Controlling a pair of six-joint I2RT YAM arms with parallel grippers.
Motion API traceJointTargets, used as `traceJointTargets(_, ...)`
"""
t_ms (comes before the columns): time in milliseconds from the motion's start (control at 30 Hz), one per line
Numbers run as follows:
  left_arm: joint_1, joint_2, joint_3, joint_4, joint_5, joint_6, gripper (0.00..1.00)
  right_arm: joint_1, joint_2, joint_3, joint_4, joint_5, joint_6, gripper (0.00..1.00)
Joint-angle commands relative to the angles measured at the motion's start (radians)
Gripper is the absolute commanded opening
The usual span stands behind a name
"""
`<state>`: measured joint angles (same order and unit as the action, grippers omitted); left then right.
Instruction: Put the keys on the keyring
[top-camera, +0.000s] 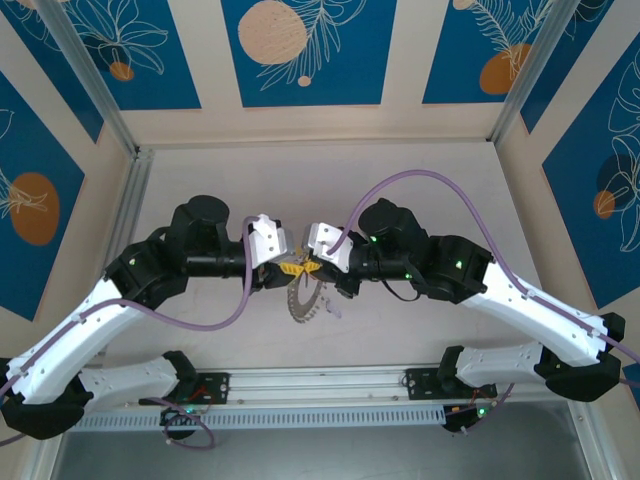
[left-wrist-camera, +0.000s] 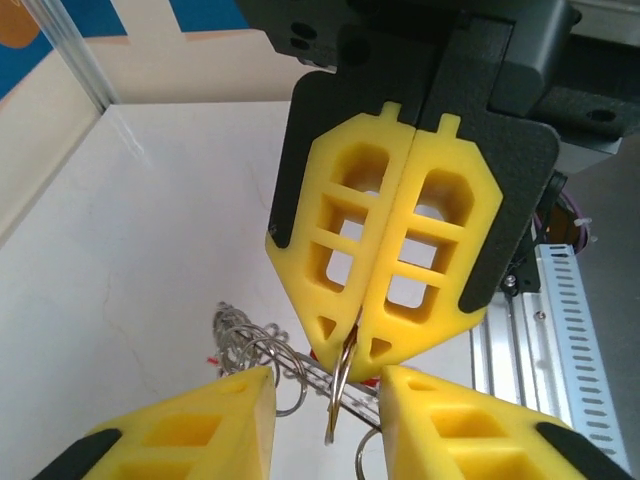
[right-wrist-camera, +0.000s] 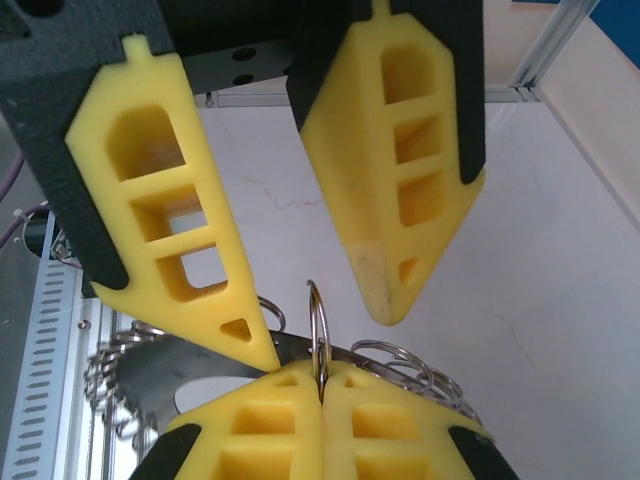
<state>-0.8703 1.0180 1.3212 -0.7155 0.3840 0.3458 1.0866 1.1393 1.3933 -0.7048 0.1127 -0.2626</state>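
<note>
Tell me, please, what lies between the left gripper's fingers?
The keyring, edge-on in the left gripper's gap, pinched by the shut right gripper; the right wrist view shows it.

Robot lab cell: aluminium frame posts (top-camera: 92, 80), blue patterned wall panels (top-camera: 350, 60).

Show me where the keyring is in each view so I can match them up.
Top external: keyring at centre, just below the right end effector.
Left wrist: bottom centre, ring edge-on, pinched by that end effector.
Right wrist: lower centre, ring upright above the closed yellow tips.
Landmark: the shut right end effector gripping the ring.
</note>
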Motion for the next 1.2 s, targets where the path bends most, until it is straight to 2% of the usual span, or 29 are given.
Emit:
traceJointTargets(0,-0.013,0.004,0.023,-0.016,0.006,0.012,0.29,0.009,-0.009,0.031,0.022,-0.023,-0.013,0.0)
traceJointTargets(33,-0.013,0.002,0.02,-0.012,0.008,0.012,0.25,0.009,-0.009,0.031,0.022,-0.027,-0.013,0.0)
traceJointTargets(133,-0.015,0.002,0.017,-0.004,0.022,0.012,0.0,0.012,-0.007,0.03,0.021,-0.027,-0.015,0.0)
traceJointTargets(333,-0.015,-0.021,0.001,0.023,0.051,0.004,0.0,0.012,-0.029,0.014,0.038,-0.043,-0.015,0.0)
traceJointTargets(433,-0.015,-0.049,-0.019,0.056,0.08,-0.012,0.0,0.012,-0.058,-0.026,0.051,-0.083,-0.015,0.08)
traceJointTargets(700,-0.014,-0.098,-0.076,0.147,0.206,-0.037,0.0,0.01,-0.078,-0.089,0.047,-0.213,-0.005,0.16)
traceJointTargets(767,-0.014,-0.101,-0.079,0.155,0.216,-0.039,0.0,0.009,-0.08,-0.096,0.047,-0.209,-0.005,0.15)
traceJointTargets(833,-0.013,-0.102,-0.079,0.16,0.226,-0.041,0.0,0.007,-0.094,-0.112,0.066,-0.208,-0.006,0.05)
traceJointTargets(900,-0.013,-0.102,-0.078,0.161,0.232,-0.042,0.0,0.001,-0.111,-0.121,0.086,-0.217,-0.001,0.01)
traceJointTargets(1167,-0.014,-0.123,-0.097,0.196,0.268,-0.048,0.0,-0.091,-0.129,-0.131,0.112,-0.36,0.086,0.0)
